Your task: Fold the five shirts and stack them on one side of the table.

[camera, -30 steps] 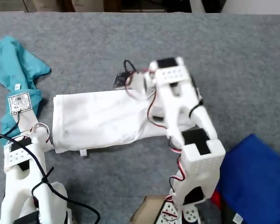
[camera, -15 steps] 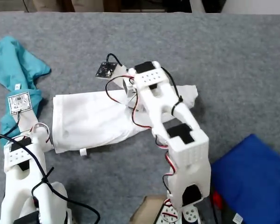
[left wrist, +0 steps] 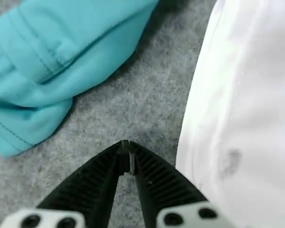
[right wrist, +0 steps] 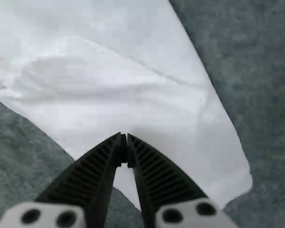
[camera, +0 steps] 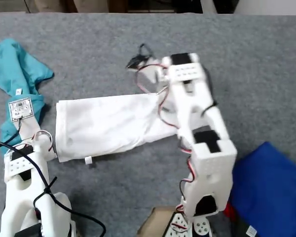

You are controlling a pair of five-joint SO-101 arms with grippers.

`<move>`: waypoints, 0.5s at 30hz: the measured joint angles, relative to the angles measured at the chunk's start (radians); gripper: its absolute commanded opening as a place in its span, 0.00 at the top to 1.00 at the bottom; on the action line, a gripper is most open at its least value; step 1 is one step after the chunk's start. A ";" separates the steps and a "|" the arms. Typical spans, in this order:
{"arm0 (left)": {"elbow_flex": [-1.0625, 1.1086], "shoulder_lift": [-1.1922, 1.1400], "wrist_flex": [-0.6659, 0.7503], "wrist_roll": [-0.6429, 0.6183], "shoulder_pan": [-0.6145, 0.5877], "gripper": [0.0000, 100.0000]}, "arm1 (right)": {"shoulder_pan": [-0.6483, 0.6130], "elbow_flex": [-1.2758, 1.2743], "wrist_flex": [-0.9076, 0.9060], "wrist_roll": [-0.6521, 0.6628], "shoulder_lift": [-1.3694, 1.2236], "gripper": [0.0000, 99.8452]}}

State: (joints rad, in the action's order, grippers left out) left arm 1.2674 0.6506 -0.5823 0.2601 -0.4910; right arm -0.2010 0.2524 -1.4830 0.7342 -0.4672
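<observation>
In the high view 5 shirts lie on the grey tabletop (camera: 89, 44): a white shirt (camera: 106, 126) spread flat at centre, a crumpled teal shirt (camera: 15, 69) at upper left, and a blue, a red and a black shirt (camera: 269, 182) at lower right. The left pincer (left wrist: 127, 159) is pressed together over bare tabletop between the teal and white shirts. The right pincer (right wrist: 123, 152) is pressed together over the white shirt, near its edge.

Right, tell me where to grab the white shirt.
Grip the flat white cloth shirt at its short end beside the left tool, coming in from the strip of grey carpeted table between it and the crumpled teal shirt. The cloth lies flat, so a free edge with bare table alongside probably gives a finger room to slip under.
</observation>
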 measured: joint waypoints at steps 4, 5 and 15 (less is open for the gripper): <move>0.000 0.000 0.000 0.000 0.003 0.98 | 0.077 -0.023 0.040 0.000 0.000 0.99; 0.002 0.000 0.000 0.000 0.011 0.98 | 0.087 -0.040 0.071 0.000 -0.006 0.98; -0.032 0.009 -0.071 0.003 0.028 0.98 | 0.129 -0.092 0.199 -0.051 -0.117 0.99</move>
State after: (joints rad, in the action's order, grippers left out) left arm 1.2352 0.6598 -0.6529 0.2631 -0.4634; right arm -0.0721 0.1603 -1.2835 0.6836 -0.5838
